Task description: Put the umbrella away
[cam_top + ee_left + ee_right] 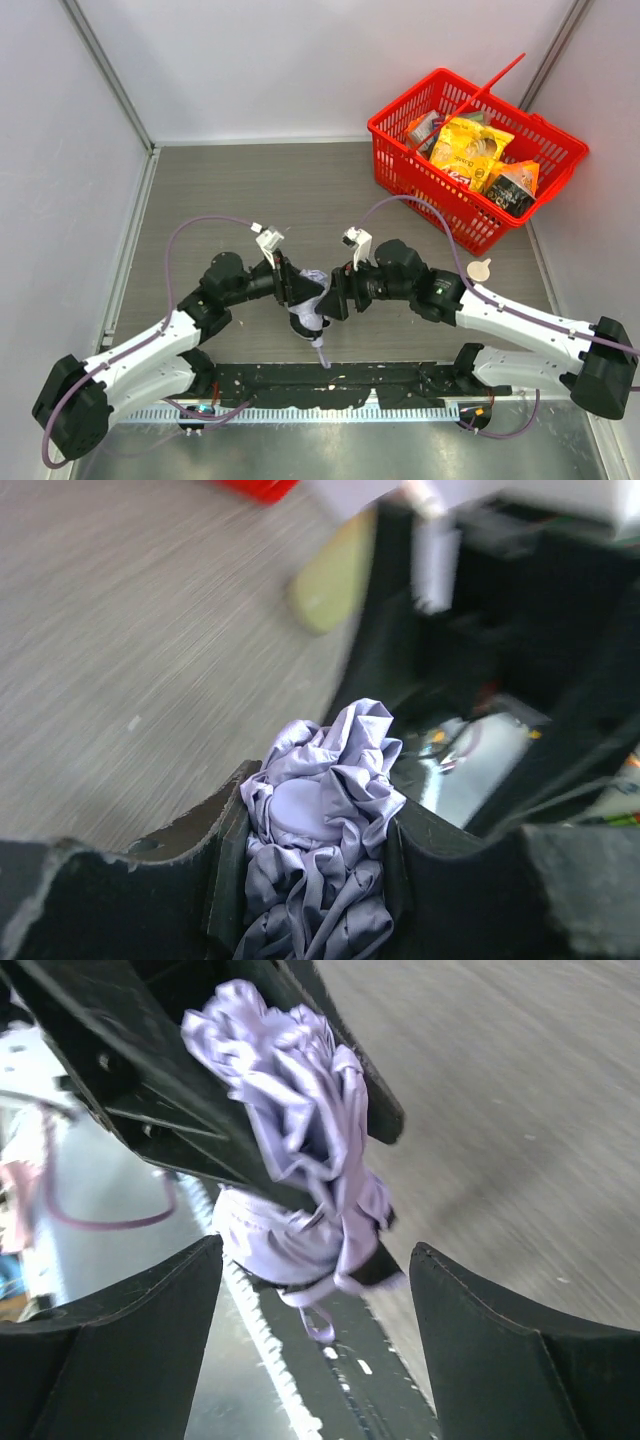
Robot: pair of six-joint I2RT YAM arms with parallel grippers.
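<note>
- While the umbrella (pixel 311 300) is bunched into a crumpled lavender bundle, it hangs above the near middle of the table (pixel 250 190), between the two arms and well apart from the red basket (pixel 420 182).
- Its loop strap (pixel 318 1322) dangles below the bundle, over the table's near edge.
- The left gripper (pixel 320 830) pinches the fabric, one dark finger pressed into each side of the bundle.
- The right gripper (pixel 315 1300) faces it from the opposite side with its fingers spread wide. The bundle sits in the gap between them, and in the wrist view neither finger touches it.
- A small yellow-green container with a pale top stands on the grey tabletop just beside the right arm.
- The basket stands in the far right corner, holding snack packets (pixel 470 150).
</note>
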